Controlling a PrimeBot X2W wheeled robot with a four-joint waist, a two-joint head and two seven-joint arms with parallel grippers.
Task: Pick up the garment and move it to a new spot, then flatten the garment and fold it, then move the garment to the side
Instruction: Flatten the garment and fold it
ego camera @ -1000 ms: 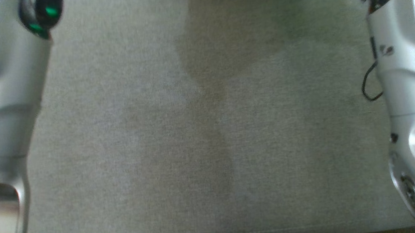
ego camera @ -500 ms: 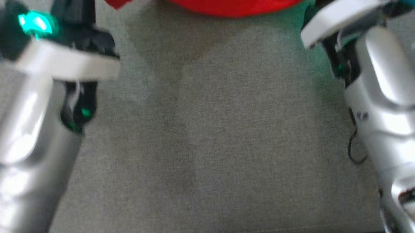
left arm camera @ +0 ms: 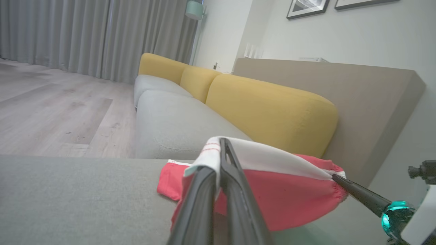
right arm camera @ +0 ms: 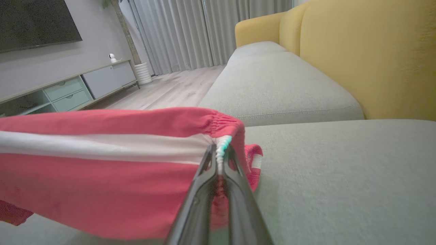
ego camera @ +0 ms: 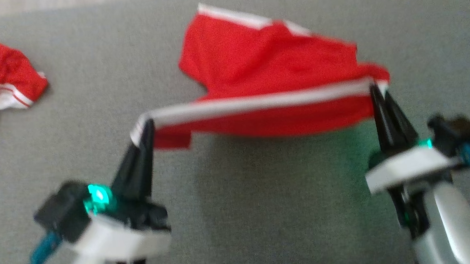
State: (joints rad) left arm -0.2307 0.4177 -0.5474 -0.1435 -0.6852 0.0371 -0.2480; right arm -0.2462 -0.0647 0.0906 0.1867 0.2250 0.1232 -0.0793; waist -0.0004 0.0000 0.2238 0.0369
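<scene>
Two pincers shared the load in the head view. The left pincer (ego camera: 147,127) was pressed together on one end of the white-striped band, and the right pincer (ego camera: 376,90) was pinching the other end. The band ran taut between them. The red garment (ego camera: 271,64) hung behind that band above the grey cushion (ego camera: 264,212), its far part apparently trailing on the fabric. A second red garment (ego camera: 0,89) lay crumpled well apart at the far left.

From the left wrist view, the left pincer's (left arm camera: 220,160) dark fingers gripped a fold of white band. The cloth sagged below, one corner touching the cushion, with yellow sofa backs (left arm camera: 272,112) beyond.

From the right wrist view, the right pincer (right arm camera: 218,160) was closed on the gathered, elasticated edge.

The garment looked light, soft and limp, likely to droop and crease wherever unsupported. The band's two ends seemed the soundest places to hold, since the thicker gathers should slip less than the thin cloth.
</scene>
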